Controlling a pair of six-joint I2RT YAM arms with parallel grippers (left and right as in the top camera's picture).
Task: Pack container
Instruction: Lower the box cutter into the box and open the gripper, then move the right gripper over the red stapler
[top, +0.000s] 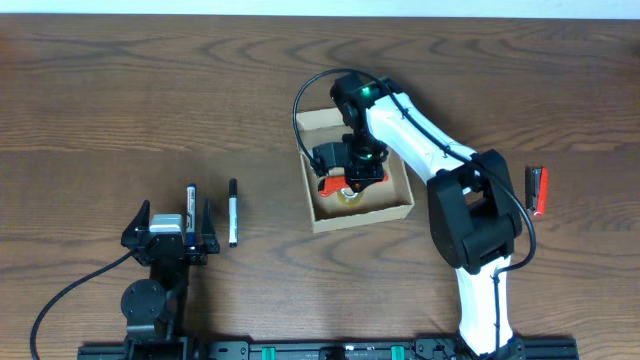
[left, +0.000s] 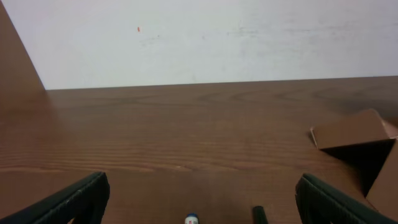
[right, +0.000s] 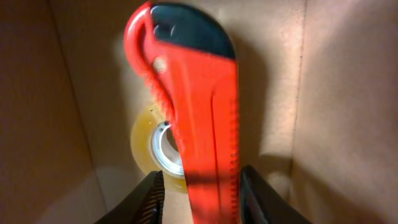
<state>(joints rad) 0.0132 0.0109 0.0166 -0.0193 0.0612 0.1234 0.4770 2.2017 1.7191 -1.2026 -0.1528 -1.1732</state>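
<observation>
overhead: right pincer (top: 358, 175) sits inside the box (top: 395, 205), letting go of a red cutter (top: 332, 186). left pincer (top: 170, 225) well apart, by the pens (top: 233, 212).
left wrist: left pincer (left: 199, 205) released, box (left: 354, 134) far to its right.
right wrist: cutter (right: 193, 93) long axis runs straight out from the fingers, over a tape roll (right: 149, 146). box floor just beyond, so letting go is under way.

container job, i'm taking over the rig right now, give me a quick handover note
Left tool: open, holding nothing, raised over the table.
Right tool: letting go of the red cutter, reaching down into the open container.
Done: the tape roll lies inside the container, under the cutter.
Left: finish releasing the cutter. Then probably pack the two pens near the left tool and the red-and-black item on the right, and close the flap.
</observation>
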